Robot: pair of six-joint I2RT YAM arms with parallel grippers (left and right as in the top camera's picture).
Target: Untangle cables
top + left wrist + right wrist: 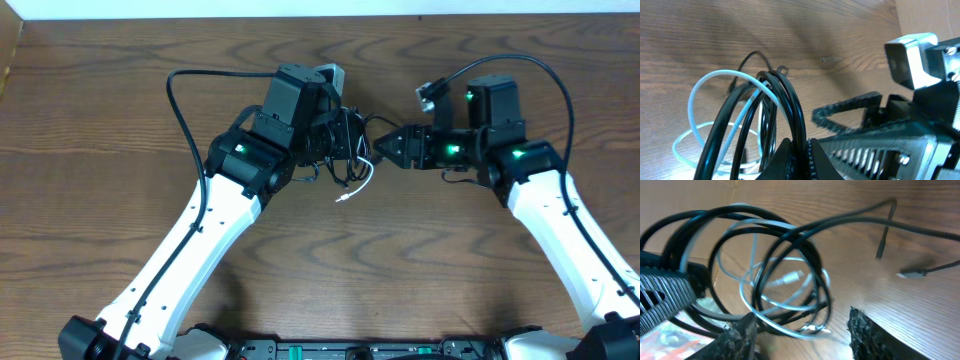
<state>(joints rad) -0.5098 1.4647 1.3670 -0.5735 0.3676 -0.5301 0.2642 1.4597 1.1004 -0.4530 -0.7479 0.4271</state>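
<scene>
A tangle of thin cables (345,150) hangs at the table's middle back: black loops and one white cord (358,182) whose plug end trails toward the front. My left gripper (335,135) is shut on the black loops; in the left wrist view the fingers (801,157) pinch the black cables (785,100) with the white cord (710,80) looped beside them. My right gripper (385,148) is open just right of the bundle. In the right wrist view its fingers (802,330) stand either side of the lower loops of black cable (790,270) and white cord (785,280).
The brown wooden table (400,270) lies under everything. Thicker black wires (185,110) run along both arms toward the front. In the right wrist view, loose black cable ends with plugs (912,272) lie on the wood to the right.
</scene>
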